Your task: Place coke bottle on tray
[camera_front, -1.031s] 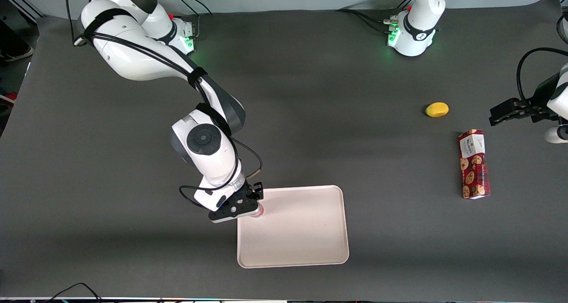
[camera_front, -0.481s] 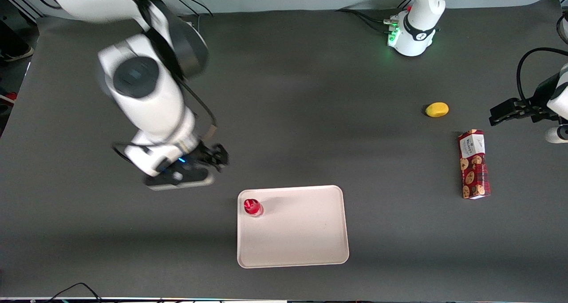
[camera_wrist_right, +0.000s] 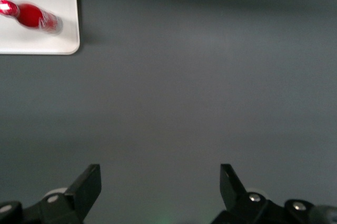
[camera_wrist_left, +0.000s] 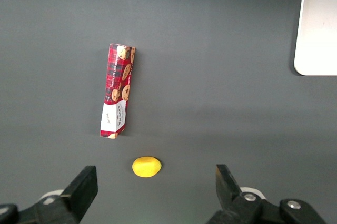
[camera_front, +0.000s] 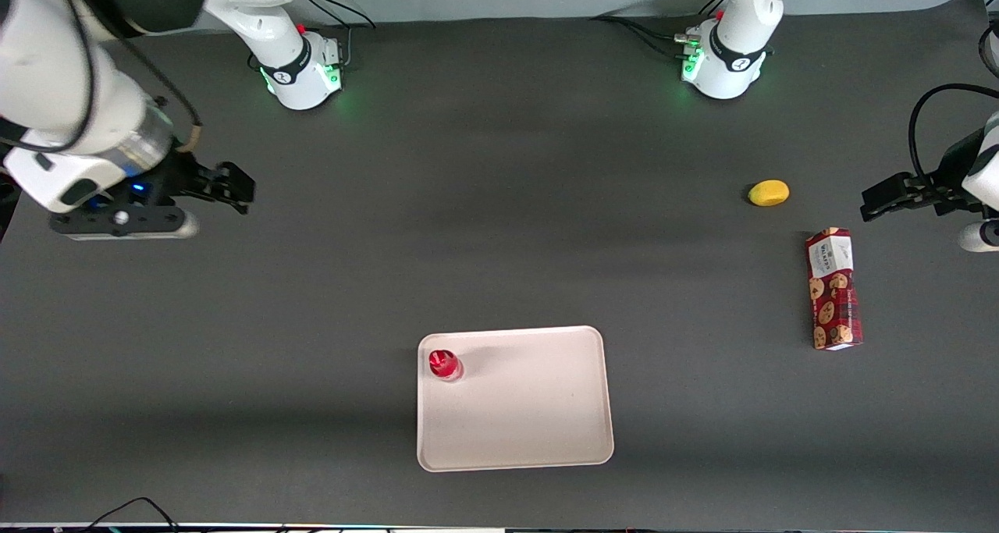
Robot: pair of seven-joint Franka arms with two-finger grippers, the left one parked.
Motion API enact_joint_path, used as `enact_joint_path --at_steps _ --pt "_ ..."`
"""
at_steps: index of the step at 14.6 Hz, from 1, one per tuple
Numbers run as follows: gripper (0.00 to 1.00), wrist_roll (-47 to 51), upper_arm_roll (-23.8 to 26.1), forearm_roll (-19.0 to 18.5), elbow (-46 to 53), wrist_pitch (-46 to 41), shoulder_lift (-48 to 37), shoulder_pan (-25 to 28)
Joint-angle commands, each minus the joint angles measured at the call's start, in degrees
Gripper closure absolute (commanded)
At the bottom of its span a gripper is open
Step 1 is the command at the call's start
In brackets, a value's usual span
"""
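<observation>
The coke bottle (camera_front: 446,365), small, red and glossy, stands upright on the off-white tray (camera_front: 531,416), in the tray's corner farthest from the front camera and toward the working arm's end. It also shows in the right wrist view (camera_wrist_right: 32,16) on the tray's corner (camera_wrist_right: 58,40). My right gripper (camera_front: 231,188) is open and empty, raised over bare table well away from the tray, at the working arm's end of the table. Its fingers (camera_wrist_right: 88,184) stand wide apart with only grey mat between them.
A red cookie-print box (camera_front: 833,289) lies toward the parked arm's end, with a yellow lemon-like fruit (camera_front: 769,193) beside it, farther from the front camera. Both show in the left wrist view: the box (camera_wrist_left: 117,90) and the fruit (camera_wrist_left: 146,166). The table is a dark grey mat.
My right gripper let go of the coke bottle on the tray, then rose and swung far away toward the working arm's end. The bottle stays standing where it was set.
</observation>
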Motion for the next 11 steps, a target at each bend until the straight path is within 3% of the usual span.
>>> enact_joint_path --at_steps 1,5,8,11 --pt "0.0 -7.6 -7.6 5.8 -12.5 4.3 -8.9 -0.4" --pt "0.0 -7.7 -9.7 6.9 -26.5 14.0 -16.2 0.0" --pt "0.0 -7.7 -14.6 8.8 -24.7 14.3 -14.9 4.9" --pt "0.0 -7.3 -15.3 8.9 -18.4 12.6 -11.5 5.4"
